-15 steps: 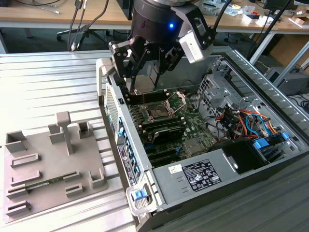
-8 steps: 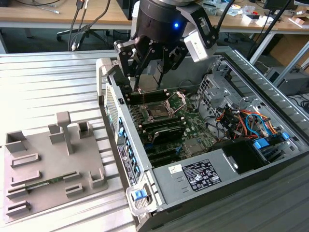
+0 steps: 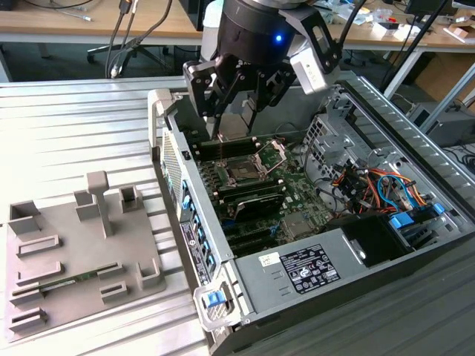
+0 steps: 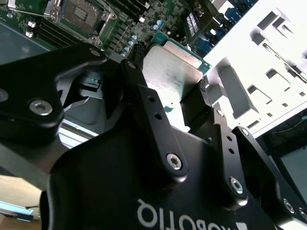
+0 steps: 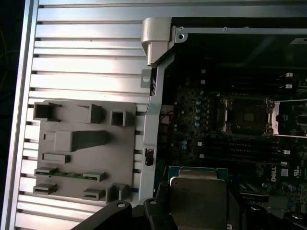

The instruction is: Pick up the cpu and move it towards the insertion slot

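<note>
My gripper (image 3: 237, 122) hangs over the back part of the open computer case, shut on the cpu (image 4: 168, 76). The cpu is a flat square chip with a silvery top and a green edge, pinched between the two black fingers (image 4: 139, 57). It also appears in the first wrist view (image 5: 197, 196), held clear above the board. The insertion slot (image 3: 241, 172) is a dark square socket in a silver frame on the green motherboard, its load plate (image 3: 271, 152) hinged open. The slot lies just below and in front of my gripper, and both wrist views show it (image 5: 247, 115) (image 4: 81, 12).
A grey plastic tray (image 3: 74, 259) with recesses lies on the ribbed metal table at the exterior view's left, a green memory stick (image 5: 67, 174) in it. Black memory slots (image 3: 252, 196) flank the socket. A drive cage (image 3: 334, 126), cables (image 3: 371, 185) and power supply (image 3: 312, 267) crowd the case.
</note>
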Controlling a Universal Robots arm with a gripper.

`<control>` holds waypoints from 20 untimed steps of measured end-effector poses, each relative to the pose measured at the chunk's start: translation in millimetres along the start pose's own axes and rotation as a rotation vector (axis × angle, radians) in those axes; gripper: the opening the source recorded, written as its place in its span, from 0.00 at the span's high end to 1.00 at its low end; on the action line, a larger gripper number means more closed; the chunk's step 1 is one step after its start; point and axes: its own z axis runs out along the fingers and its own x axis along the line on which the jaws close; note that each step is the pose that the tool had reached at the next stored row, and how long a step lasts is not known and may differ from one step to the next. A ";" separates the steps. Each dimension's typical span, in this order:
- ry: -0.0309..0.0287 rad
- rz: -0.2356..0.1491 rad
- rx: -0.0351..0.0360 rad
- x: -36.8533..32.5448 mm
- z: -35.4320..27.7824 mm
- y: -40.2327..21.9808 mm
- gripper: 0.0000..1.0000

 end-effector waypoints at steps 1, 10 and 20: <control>0.0000 0.000 0.0000 -0.6 0.0 0.0 0.45; 0.0000 0.000 0.0000 -7.3 0.0 0.2 0.45; 0.0001 0.000 0.0000 -14.9 0.0 0.3 0.45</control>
